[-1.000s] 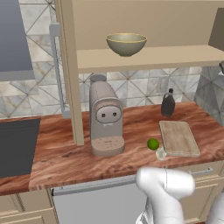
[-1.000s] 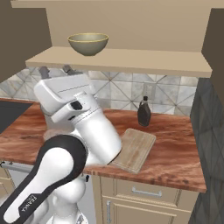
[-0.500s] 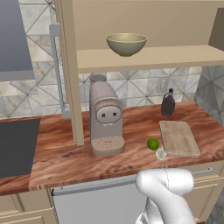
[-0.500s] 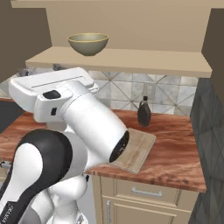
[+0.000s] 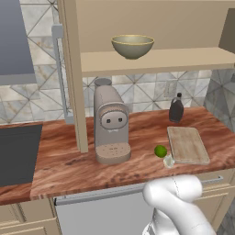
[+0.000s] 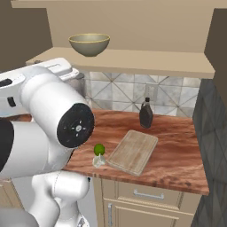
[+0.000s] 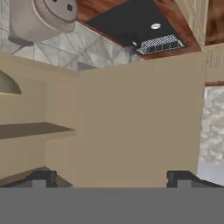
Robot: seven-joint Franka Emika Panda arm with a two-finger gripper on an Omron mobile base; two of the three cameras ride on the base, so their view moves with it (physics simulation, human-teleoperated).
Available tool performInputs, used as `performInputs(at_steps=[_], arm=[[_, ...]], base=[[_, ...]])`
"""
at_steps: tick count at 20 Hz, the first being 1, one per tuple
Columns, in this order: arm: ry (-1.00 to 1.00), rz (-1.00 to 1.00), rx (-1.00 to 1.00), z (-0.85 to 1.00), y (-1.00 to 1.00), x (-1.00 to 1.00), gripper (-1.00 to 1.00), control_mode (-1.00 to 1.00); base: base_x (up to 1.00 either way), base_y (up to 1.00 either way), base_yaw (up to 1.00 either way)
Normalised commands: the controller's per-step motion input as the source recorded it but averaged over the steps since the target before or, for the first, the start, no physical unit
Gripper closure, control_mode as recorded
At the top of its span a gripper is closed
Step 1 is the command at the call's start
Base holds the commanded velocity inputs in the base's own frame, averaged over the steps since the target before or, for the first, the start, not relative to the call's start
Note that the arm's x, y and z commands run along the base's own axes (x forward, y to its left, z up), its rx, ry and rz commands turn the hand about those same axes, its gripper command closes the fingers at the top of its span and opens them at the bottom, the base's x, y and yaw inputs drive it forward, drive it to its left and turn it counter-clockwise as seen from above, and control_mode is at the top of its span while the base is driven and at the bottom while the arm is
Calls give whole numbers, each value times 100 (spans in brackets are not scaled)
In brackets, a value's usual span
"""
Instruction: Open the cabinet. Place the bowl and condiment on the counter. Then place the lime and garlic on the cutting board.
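The cabinet (image 5: 156,60) stands open, its door (image 5: 69,73) swung out edge-on at the left. On its shelf sits the olive bowl (image 5: 132,46) (image 6: 89,43). The dark condiment bottle (image 5: 176,109) (image 6: 146,114) stands on the reddish counter (image 5: 142,128) behind the cutting board (image 5: 187,144) (image 6: 133,150). The lime (image 5: 160,151) (image 6: 99,149) and the pale garlic (image 5: 169,160) (image 6: 98,160) lie on the counter just off the board's left edge. My gripper (image 7: 111,179) is open with nothing between its fingertips (image 7: 41,178), facing a beige cabinet panel (image 7: 131,131) in a rolled-over hand view.
A beige coffee machine (image 5: 110,124) stands on the counter under the shelf, right of the open door. A black cooktop (image 5: 18,151) lies at the far left. My white arm (image 6: 48,115) bulks large at the left of the right base view.
My arm has swung: in the right base view its upper links have moved left and closer to the camera. The bowl, bottle, lime, garlic and board have not moved.
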Motion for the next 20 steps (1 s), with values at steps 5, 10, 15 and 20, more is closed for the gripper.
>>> performInputs(at_steps=[5, 10, 15, 20], arm=[[0, -21, -22, 0, 0, 6, -100, -100], [0, -26, -15, 0, 0, 30, -100, -100], [1, -18, -9, -11, 0, 48, -100, -100], [0, -1, -6, -17, 0, 52, -100, -100]], base=[[0, 0, 0], [0, 0, 0], [0, 0, 0], [0, 0, 0]])
